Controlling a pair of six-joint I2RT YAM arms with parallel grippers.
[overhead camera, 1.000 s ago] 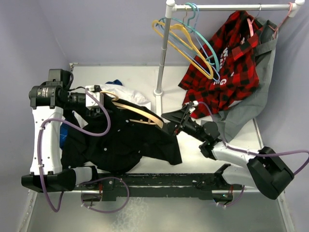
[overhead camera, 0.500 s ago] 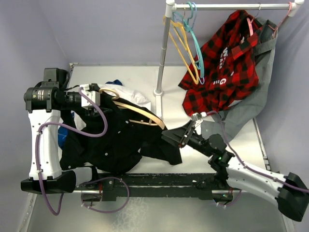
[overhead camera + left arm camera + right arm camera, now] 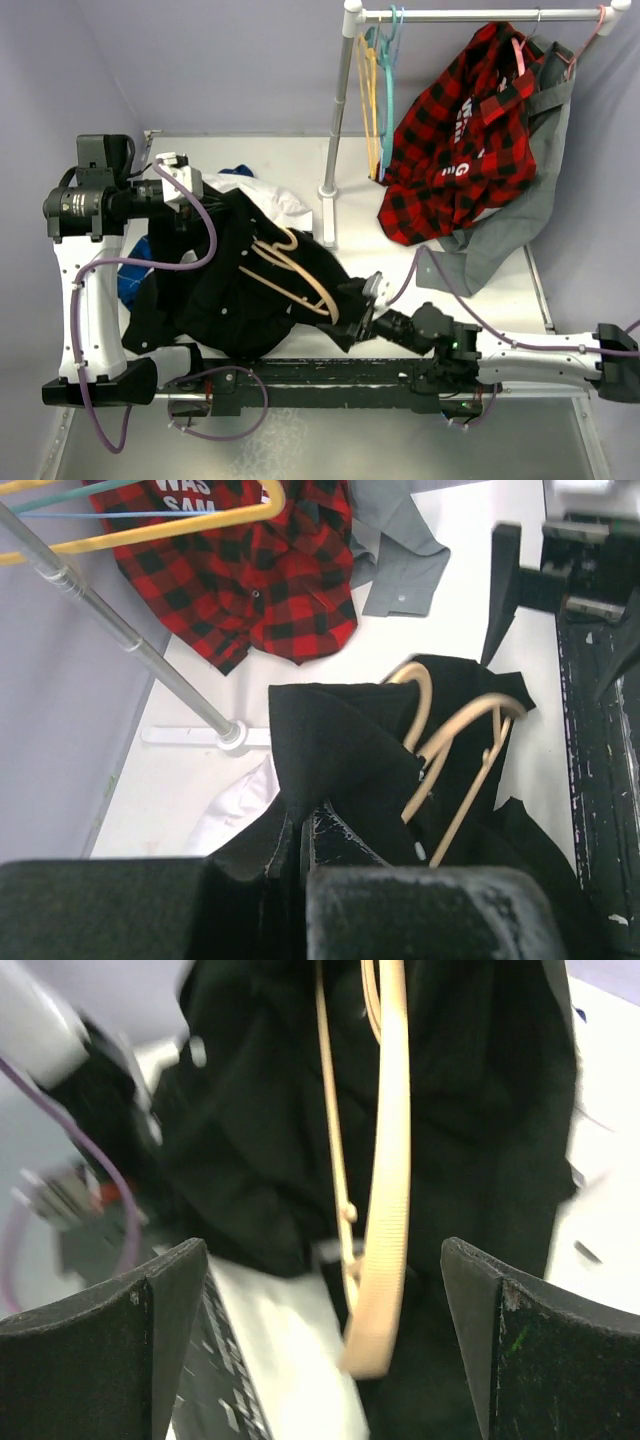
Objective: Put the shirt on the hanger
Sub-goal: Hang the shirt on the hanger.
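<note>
The black shirt (image 3: pixel 230 290) lies bunched on the left of the table, its upper part lifted. My left gripper (image 3: pixel 220 200) is shut on a fold of that cloth (image 3: pixel 340 740), the fingers (image 3: pixel 330 835) pressed together around it. The tan hanger (image 3: pixel 295 270) lies slanted on the shirt, partly tucked under the cloth (image 3: pixel 455 745). My right gripper (image 3: pixel 355 310) is low near the front edge, at the hanger's near end. It is open, and the hanger's arm (image 3: pixel 385 1210) hangs between its wide fingers (image 3: pixel 150 1340) without touching them, the shirt (image 3: pixel 250 1110) behind.
A clothes rack pole (image 3: pixel 335 120) stands at mid-table, with yellow and teal hangers (image 3: pixel 375 90) on its bar. A red plaid shirt (image 3: pixel 460 130) and a grey garment (image 3: pixel 510 230) hang at the right. A white shirt (image 3: pixel 265 195) lies behind the black one. A black rail (image 3: pixel 330 370) runs along the near edge.
My left gripper has shut on the black shirt and lifted it. The hanger has swung toward the near edge. My right arm has drawn back and down. The rack's hangers have swung.
</note>
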